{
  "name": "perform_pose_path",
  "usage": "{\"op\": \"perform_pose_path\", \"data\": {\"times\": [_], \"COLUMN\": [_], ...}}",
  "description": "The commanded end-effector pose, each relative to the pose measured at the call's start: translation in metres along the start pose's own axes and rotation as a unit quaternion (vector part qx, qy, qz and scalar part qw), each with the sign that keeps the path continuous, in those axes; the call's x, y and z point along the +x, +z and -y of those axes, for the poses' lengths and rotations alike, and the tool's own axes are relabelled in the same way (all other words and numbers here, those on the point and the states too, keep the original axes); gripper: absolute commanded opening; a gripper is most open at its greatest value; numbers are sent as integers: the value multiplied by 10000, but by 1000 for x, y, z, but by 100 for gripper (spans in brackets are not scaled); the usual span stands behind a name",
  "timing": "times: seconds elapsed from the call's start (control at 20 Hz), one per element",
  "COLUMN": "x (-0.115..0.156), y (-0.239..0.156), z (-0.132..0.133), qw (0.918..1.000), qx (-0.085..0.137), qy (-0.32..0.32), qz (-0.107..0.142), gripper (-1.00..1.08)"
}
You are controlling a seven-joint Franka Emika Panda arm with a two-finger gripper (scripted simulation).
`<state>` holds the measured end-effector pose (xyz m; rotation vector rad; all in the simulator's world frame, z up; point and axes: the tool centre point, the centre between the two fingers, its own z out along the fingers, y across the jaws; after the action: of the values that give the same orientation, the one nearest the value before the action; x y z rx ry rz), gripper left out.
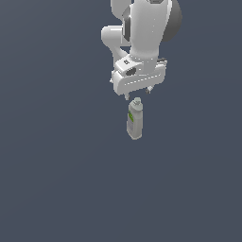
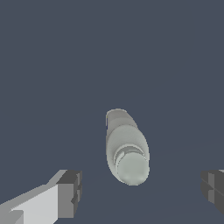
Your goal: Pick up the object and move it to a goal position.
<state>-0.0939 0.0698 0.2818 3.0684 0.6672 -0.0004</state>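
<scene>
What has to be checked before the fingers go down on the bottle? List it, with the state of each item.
1. Gripper open: ok, the fingers stand wide apart in the wrist view.
2. Gap wider than the bottle: ok, the bottle is clearly narrower than the space between the fingers.
3. Bottle between the fingers: ok, in the wrist view its cap sits between them, nearer one finger than the other.
4. Bottle free: ok, nothing touches it; the gripper hangs above it in the exterior view.
5. Bottle upright: ok, it stands cap up in the exterior view.
6. Goal position: cannot tell, no marker shows in either view.
</scene>
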Motion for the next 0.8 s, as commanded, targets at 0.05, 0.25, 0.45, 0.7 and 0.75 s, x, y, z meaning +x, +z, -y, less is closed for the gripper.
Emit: {"op": "perform_pose_path", "data": {"times": [0.05,0.25,0.45,0.7,0.75], "x": [1,1,1,0,0], "y": [1,2,11,33,38], "z": [6,5,5,6,6], "qw": [9999,9999,9999,9999,9999], "qx": [7,5,6,7,8], "qy": [-130,-106,-110,-126,-129], "qz": [-3,-1,-2,-3,-3], "gripper": [100,100,100,100,100]}}
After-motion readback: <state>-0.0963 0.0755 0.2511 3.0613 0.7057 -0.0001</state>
